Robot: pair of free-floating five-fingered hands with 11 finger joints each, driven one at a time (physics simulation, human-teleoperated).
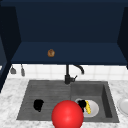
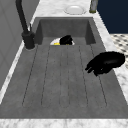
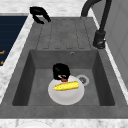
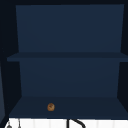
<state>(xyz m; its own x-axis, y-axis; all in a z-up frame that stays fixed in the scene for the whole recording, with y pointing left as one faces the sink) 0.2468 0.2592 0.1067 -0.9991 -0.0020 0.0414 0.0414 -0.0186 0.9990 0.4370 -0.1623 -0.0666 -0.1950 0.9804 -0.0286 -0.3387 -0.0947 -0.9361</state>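
From the front, a dark grey stone sink (image 1: 45,87) sits in a white marbled counter (image 1: 7,100), with a ribbed draining board on the left and a deep basin on the right. A black curved tap (image 1: 68,75) stands at the back, white wall tiles run behind it, and an open navy wall cabinet (image 1: 67,53) hangs above with a small brown round object (image 1: 51,53) on its lowest shelf. A glossy red ball (image 1: 67,115) shows in front of the sink. The left hand (image 1: 38,104) hovers over the draining board. The right hand (image 1: 81,103) is in the basin, at the left end of a yellow corn cob (image 1: 87,107) that lies on a round white plate (image 1: 94,110). A second white plate (image 1: 124,106) rests on the counter at the right.

From the left side, the left hand (image 2: 106,62) floats over the board's right edge, fingers loosely curled and holding nothing. Farther off, the right hand (image 2: 66,40) covers most of the plate (image 2: 53,42) in the basin.

From the right side, the corn cob (image 3: 66,86) lies across the plate (image 3: 66,96), beside the drain. The right hand (image 3: 61,71) is just behind the cob with fingers bent downward over a small red spot; whether they grip anything I cannot tell. The left hand (image 3: 39,13) hangs at the far corner of the board.

The upper view shows the cabinet's shelves (image 4: 67,57) and the brown object (image 4: 51,107) on the bottom one.
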